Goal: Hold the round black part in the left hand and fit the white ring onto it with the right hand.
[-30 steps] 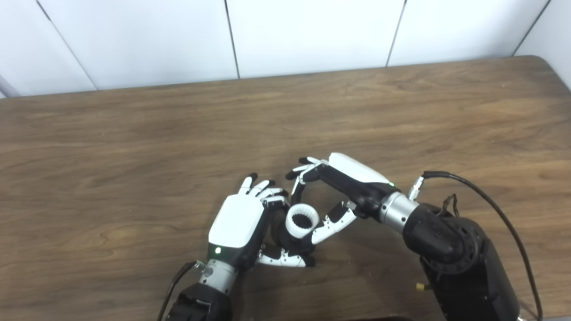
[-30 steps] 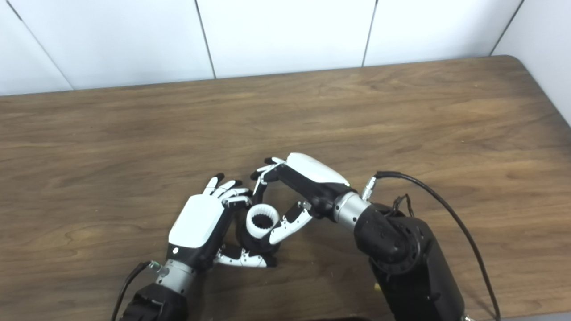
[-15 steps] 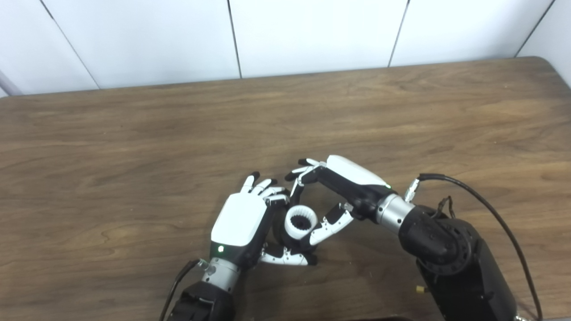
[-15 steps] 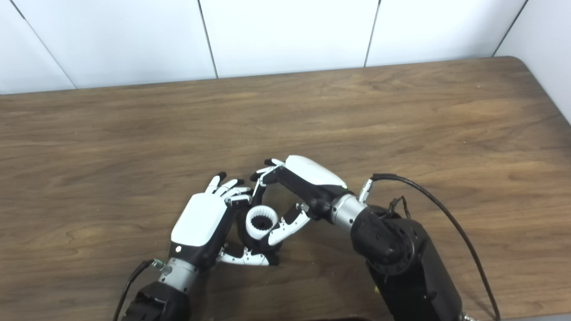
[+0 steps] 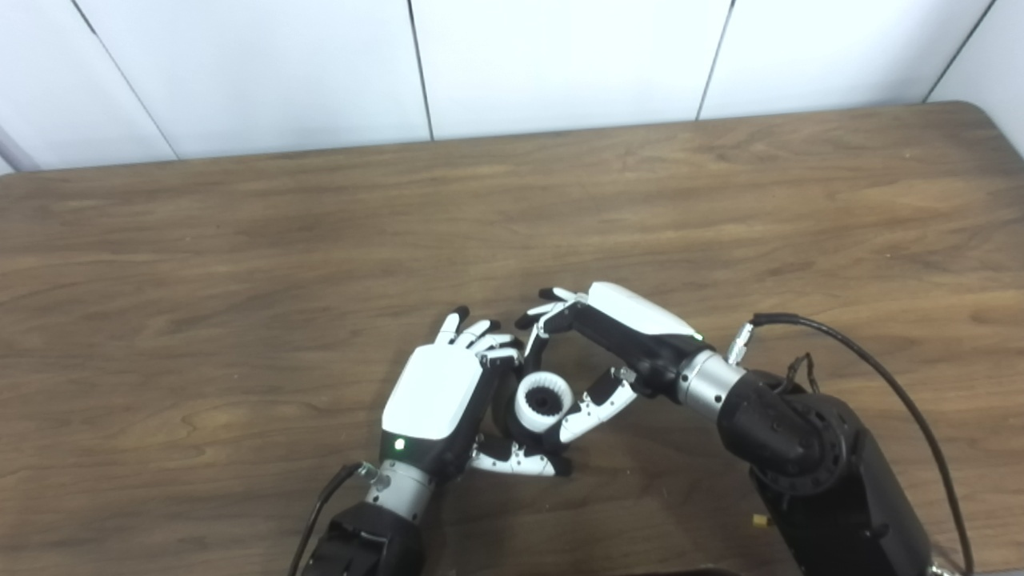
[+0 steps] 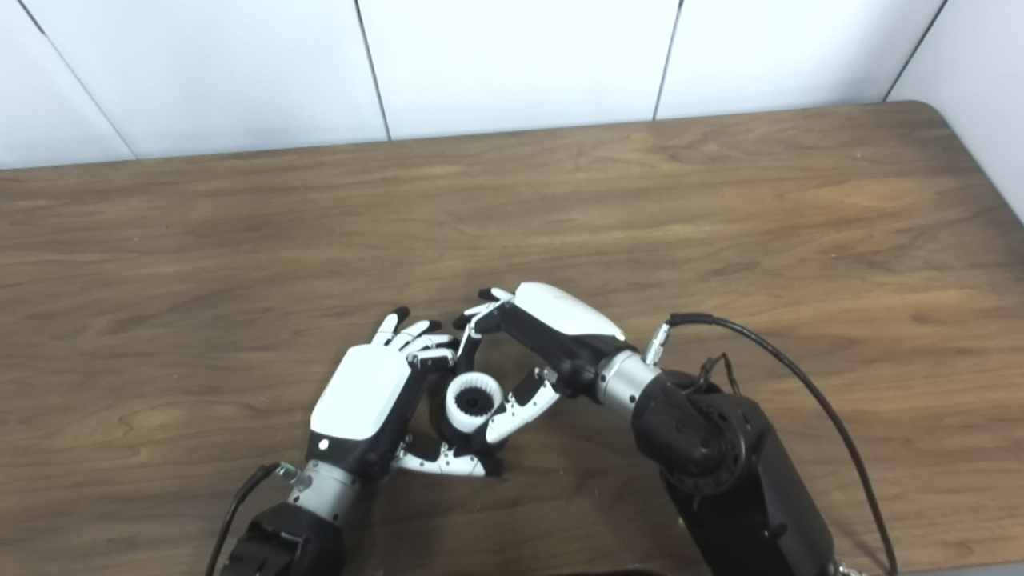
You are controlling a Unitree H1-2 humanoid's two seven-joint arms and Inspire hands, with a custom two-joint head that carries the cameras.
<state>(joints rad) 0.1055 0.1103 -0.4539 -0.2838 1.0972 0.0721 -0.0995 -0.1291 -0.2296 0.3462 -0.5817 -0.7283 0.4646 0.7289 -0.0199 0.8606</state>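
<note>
A wooden table (image 5: 240, 264) fills most of both views; its top is dark brown with long grain running from side to side, and paler streaks cross it here and there; its far right corner is rounded. Behind the far edge stands a white wall (image 5: 560, 56) of flat panels, split by thin dark seams (image 5: 422, 68) that slant a little; at the right the wall turns along the table's side (image 6: 976, 104). The light is even and soft; faint sheen lies on the wood; no window or floor shows.
</note>
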